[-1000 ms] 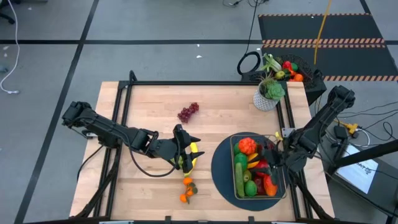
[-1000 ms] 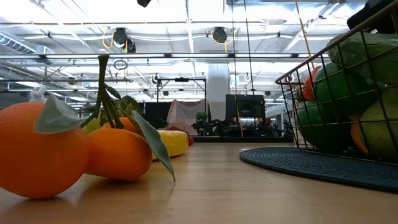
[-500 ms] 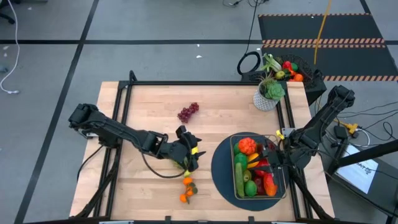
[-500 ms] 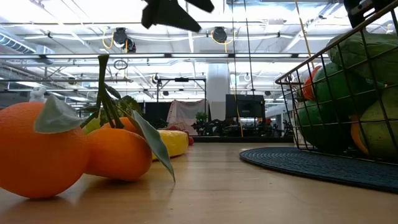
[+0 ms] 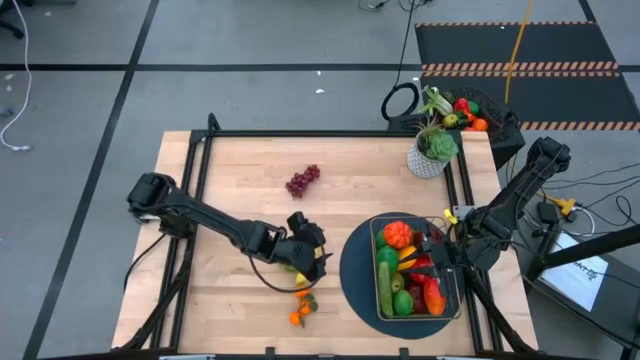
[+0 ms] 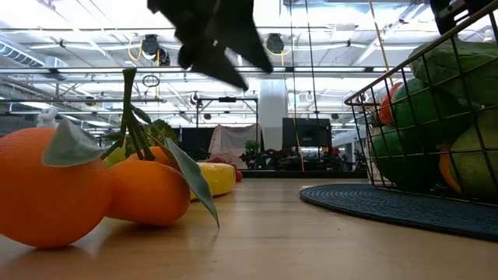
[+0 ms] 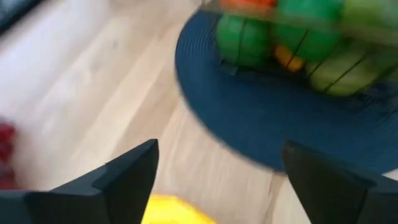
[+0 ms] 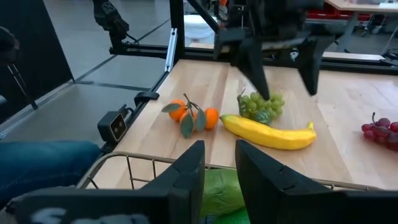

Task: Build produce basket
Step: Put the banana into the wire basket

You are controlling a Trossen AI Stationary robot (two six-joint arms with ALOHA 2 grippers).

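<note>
Produce already fills the basket [image 5: 417,270] on its dark round mat [image 5: 358,275] at the table's right, while a banana [image 8: 268,134], green grapes [image 8: 259,106], oranges [image 5: 299,305] and purple grapes [image 5: 302,180] remain on the wood. Over the last second the left gripper [image 5: 305,255] has moved in above the banana and spread its fingers wider, likely readying a pick, while the right gripper [image 5: 440,252] waits over the basket, fingers nearly together and holding nothing. Only the right wrist view shows the whole banana and green grapes, which the left arm hides from above.

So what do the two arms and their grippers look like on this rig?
Both arms are dark, near-black jointed links. A black cable loops under the left arm. The left gripper and the right gripper each end in two flat, tapering dark fingers. No markings are legible.
</note>
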